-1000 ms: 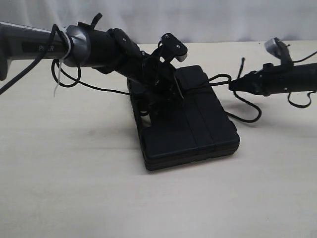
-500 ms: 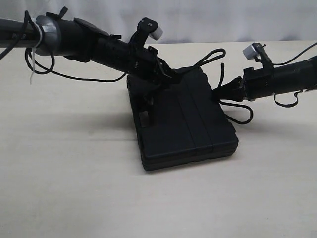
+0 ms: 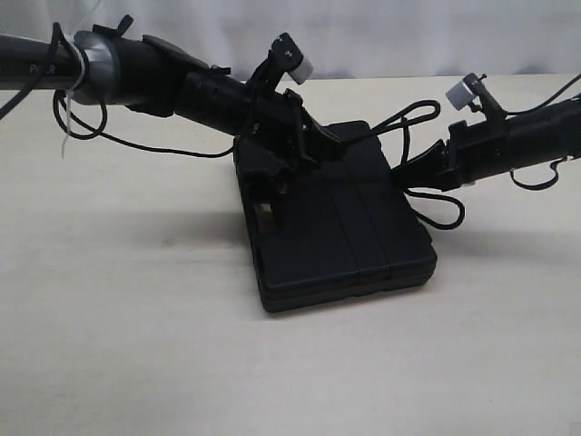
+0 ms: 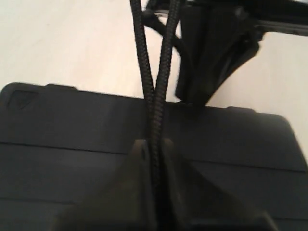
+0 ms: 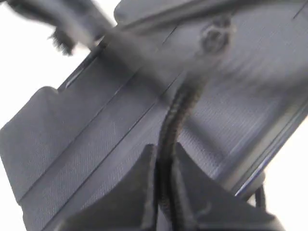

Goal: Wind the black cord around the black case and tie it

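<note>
The black case [image 3: 349, 232] lies flat on the table, ribbed lid up. My left gripper [image 3: 332, 144] hovers over its far end, shut on the black cord [image 4: 155, 122]; two strands run away from the fingertips. My right gripper [image 3: 410, 170] is at the case's right edge, shut on another stretch of the cord [image 5: 174, 115]. Between the two grippers the cord arches in a loop [image 3: 416, 113] above the case's far corner, and more of it lies coiled on the table beside the case [image 3: 447, 216]. The case [image 4: 72, 120] fills the left wrist view, and also the right wrist view [image 5: 91, 144].
Light wooden tabletop [image 3: 136, 345] all round the case. A pale curtain [image 3: 381, 36] closes off the back. Glossy arm cables with a white zip tie [image 3: 68, 118] hang under the left arm. The right gripper's body [image 4: 216, 57] shows in the left wrist view just past the case's edge.
The left gripper has lifted off the case lid and turned, drawing the cord up into a loop. The right gripper has moved left to the case's right edge.
</note>
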